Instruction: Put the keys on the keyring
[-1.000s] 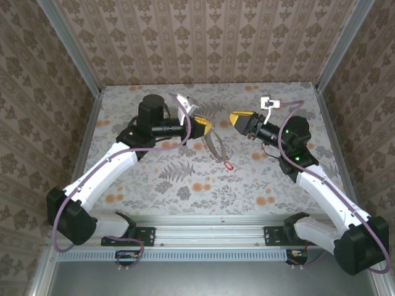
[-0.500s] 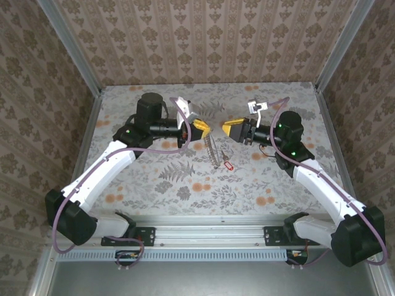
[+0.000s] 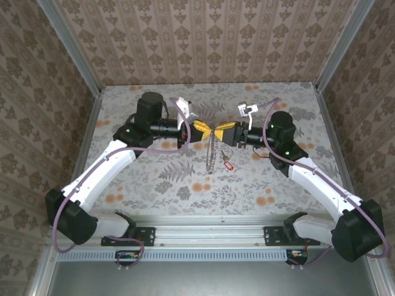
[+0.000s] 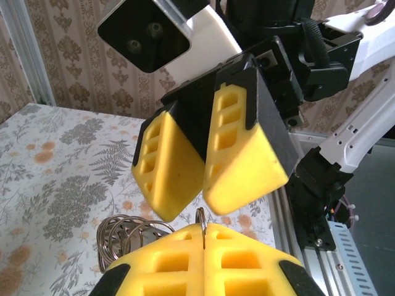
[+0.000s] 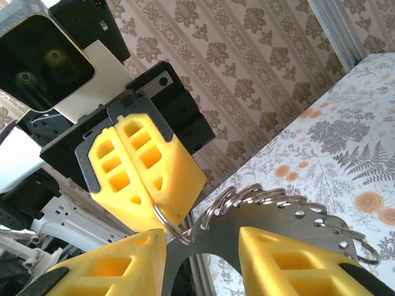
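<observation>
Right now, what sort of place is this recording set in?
Probably a purpose-built robot test booth: wallpapered walls framed by aluminium posts enclose a floral tabletop, with two arms bolted to a rail at its near edge.

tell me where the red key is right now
In the top view the red key lies on the table near its centre, just right of the lower end of the hanging keyring.

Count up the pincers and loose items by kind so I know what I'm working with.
Pincers: 2 (left pincer shut on the keyring, right pincer open)
Keyring: 1
Key with a red tag: 1
Total: 4
</observation>
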You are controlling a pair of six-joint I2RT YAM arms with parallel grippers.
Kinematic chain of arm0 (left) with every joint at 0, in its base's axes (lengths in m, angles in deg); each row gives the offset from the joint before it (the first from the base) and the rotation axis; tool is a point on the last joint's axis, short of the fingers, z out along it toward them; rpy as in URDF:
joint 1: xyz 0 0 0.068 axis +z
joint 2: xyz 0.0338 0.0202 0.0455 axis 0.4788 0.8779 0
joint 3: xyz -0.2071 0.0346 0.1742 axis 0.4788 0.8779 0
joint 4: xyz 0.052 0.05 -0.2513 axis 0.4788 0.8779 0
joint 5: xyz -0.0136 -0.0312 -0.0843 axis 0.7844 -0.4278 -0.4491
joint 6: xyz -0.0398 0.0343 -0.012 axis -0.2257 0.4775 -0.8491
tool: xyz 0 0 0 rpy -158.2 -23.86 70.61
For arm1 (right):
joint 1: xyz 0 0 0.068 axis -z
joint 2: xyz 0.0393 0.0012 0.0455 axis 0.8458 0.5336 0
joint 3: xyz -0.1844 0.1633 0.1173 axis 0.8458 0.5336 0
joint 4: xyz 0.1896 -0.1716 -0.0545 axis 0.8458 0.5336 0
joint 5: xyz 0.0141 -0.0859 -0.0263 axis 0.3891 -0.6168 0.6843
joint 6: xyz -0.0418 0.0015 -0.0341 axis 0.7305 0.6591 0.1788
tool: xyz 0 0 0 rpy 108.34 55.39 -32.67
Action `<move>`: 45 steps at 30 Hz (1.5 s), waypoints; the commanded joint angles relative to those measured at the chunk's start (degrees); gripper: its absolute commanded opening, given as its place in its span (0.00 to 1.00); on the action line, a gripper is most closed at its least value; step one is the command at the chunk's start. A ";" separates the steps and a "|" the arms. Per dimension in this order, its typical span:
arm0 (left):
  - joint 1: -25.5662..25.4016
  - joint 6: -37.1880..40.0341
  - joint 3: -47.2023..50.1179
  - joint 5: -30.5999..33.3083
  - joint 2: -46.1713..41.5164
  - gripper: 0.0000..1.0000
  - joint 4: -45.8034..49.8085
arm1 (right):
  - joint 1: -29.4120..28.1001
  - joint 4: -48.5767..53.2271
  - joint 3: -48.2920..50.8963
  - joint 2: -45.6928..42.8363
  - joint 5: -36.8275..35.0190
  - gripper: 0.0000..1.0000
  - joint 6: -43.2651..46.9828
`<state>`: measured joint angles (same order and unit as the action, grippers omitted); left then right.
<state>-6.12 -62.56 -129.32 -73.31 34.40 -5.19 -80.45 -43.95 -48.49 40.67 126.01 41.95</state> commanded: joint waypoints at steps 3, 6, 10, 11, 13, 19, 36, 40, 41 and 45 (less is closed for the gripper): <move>0.55 -0.23 -2.30 -2.82 0.52 0.00 0.07 | -1.28 -1.98 -2.40 0.21 0.38 0.37 1.09; 0.53 -0.49 -2.39 -2.98 0.70 0.00 0.13 | -1.96 -1.83 -2.46 0.02 0.08 0.34 1.24; 0.55 -0.71 -2.63 -3.01 0.95 0.00 0.21 | -2.39 -1.05 -2.74 -0.16 0.11 0.24 1.78; 0.53 -0.71 -2.65 -2.98 0.96 0.00 0.18 | -2.44 -0.83 -2.85 -0.07 0.17 0.20 1.94; 0.54 -0.80 -2.74 -3.01 1.05 0.00 0.23 | -2.53 -0.33 -2.85 0.01 0.34 0.07 2.36; 0.91 -3.77 -2.79 2.18 0.56 0.06 0.17 | -2.53 1.05 -2.26 -0.71 -2.16 0.00 4.40; 2.26 -23.58 8.29 4.98 -6.80 0.20 -17.28 | -2.46 -12.73 0.95 -2.89 -9.06 0.00 -2.99; 0.35 -25.23 7.86 4.28 -5.70 0.20 -18.42 | -2.54 -15.06 1.09 -2.64 -9.57 0.00 -4.76; -0.19 -25.23 7.74 4.37 -5.42 0.20 -18.49 | -2.53 -15.35 1.09 -2.53 -9.56 0.00 -4.96; -1.31 -25.04 6.89 4.72 -4.59 0.20 -18.58 | -2.53 -15.32 0.92 -2.27 -9.49 0.00 -5.06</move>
<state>-7.06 -86.25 -121.73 -67.47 29.22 -21.69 -82.77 -55.11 -47.62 39.11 117.55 38.17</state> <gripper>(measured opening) 0.197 0.063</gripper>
